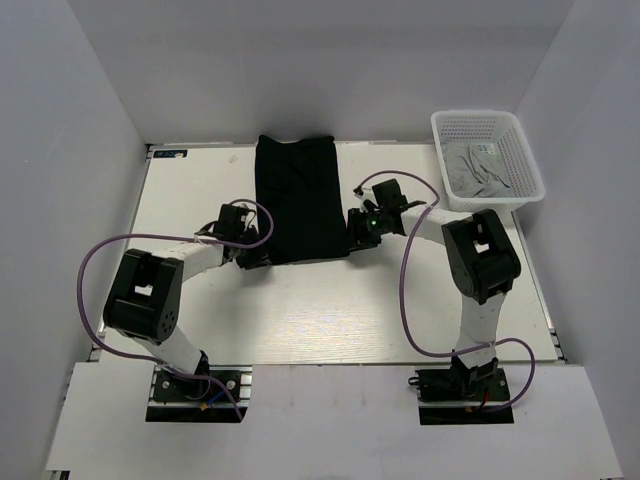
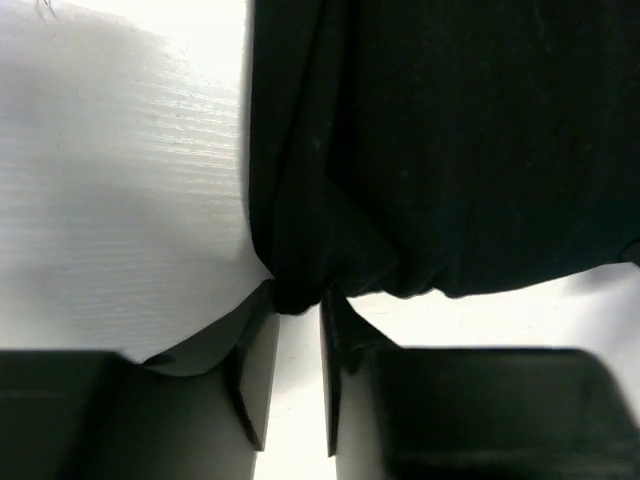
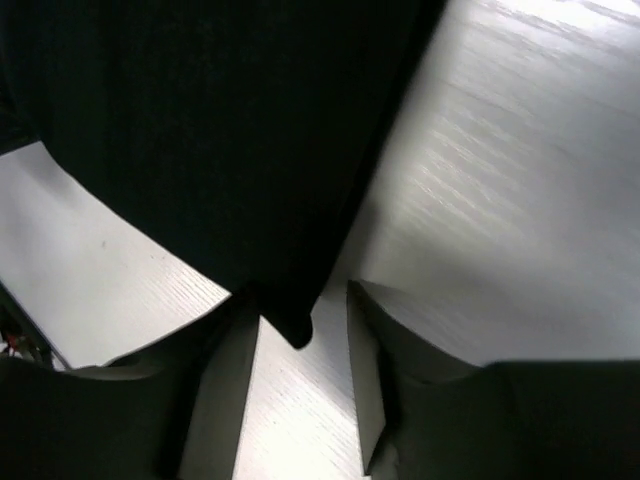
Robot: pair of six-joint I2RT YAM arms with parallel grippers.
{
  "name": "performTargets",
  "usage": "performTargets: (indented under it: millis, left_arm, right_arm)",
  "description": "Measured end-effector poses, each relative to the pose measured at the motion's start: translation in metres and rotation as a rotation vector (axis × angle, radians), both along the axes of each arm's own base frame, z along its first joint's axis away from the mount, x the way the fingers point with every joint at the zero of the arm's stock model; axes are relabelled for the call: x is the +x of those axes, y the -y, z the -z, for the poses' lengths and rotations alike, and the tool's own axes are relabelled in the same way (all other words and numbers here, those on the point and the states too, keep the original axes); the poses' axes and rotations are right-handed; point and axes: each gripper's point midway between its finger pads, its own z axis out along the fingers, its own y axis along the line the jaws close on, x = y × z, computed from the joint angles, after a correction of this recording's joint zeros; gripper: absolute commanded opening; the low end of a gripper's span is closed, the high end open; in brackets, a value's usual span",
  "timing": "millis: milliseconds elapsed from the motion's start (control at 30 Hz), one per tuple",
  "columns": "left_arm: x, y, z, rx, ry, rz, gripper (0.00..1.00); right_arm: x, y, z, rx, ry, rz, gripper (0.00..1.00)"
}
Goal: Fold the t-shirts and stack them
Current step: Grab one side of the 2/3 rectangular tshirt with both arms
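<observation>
The black t-shirt (image 1: 296, 198) lies folded into a long strip at the back middle of the table. My left gripper (image 1: 254, 257) is at its near left corner. In the left wrist view the jaws (image 2: 297, 296) are nearly together, and a bunched bit of the black t-shirt (image 2: 440, 140) fills the gap at the tips. My right gripper (image 1: 354, 236) is at the near right corner. In the right wrist view it (image 3: 302, 302) is open. The black t-shirt's (image 3: 210, 130) corner hangs between the fingers, apart from the right one. A light grey t-shirt (image 1: 476, 168) lies crumpled in the basket.
The white mesh basket (image 1: 531, 166) stands at the back right corner. White walls close in the table on the left, back and right. Purple cables loop from both arms over the near half of the table (image 1: 320, 320).
</observation>
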Motion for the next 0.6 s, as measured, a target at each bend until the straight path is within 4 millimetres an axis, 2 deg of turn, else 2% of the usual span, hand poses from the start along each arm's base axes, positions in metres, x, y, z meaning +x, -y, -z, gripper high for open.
performTargets:
  millis: [33,67,133,167,200,233,367,467,533,600]
  left_arm:
    - [0.001,0.0,0.0,-0.001,0.003,0.0,0.26]
    - [0.001,0.0,0.001,-0.002,0.004,0.0,0.14]
    - [0.003,0.002,0.003,-0.009,0.008,0.003,0.0]
    - [0.004,0.003,0.003,-0.013,0.011,0.005,0.0]
    - [0.005,0.004,0.003,-0.016,0.015,0.011,0.0]
    - [0.007,0.005,0.003,-0.019,0.018,0.014,0.0]
    - [0.009,0.005,0.001,-0.02,0.045,0.016,0.0]
    - [-0.005,-0.003,-0.001,-0.001,0.059,0.006,0.0]
    - [-0.016,-0.009,-0.011,0.006,0.082,-0.003,0.0]
    - [-0.024,-0.012,-0.033,-0.009,0.145,-0.007,0.0]
  right_arm:
    - [0.001,-0.001,0.002,0.0,0.0,-0.005,0.38]
    - [0.0,-0.002,0.003,0.003,-0.003,-0.011,0.33]
    - [-0.001,-0.004,0.005,0.005,-0.007,-0.023,0.25]
    - [-0.001,-0.005,0.006,0.006,-0.009,-0.028,0.2]
    - [-0.002,-0.006,0.007,0.007,-0.009,-0.035,0.09]
    - [-0.002,-0.006,0.008,0.005,-0.006,-0.04,0.04]
    - [-0.003,-0.006,0.008,0.005,0.0,-0.053,0.0]
    - [-0.004,-0.006,0.005,-0.002,0.013,-0.064,0.0]
    - [-0.012,-0.004,0.001,-0.01,0.018,-0.077,0.0]
    - [-0.028,-0.002,-0.007,-0.011,0.024,-0.092,0.0]
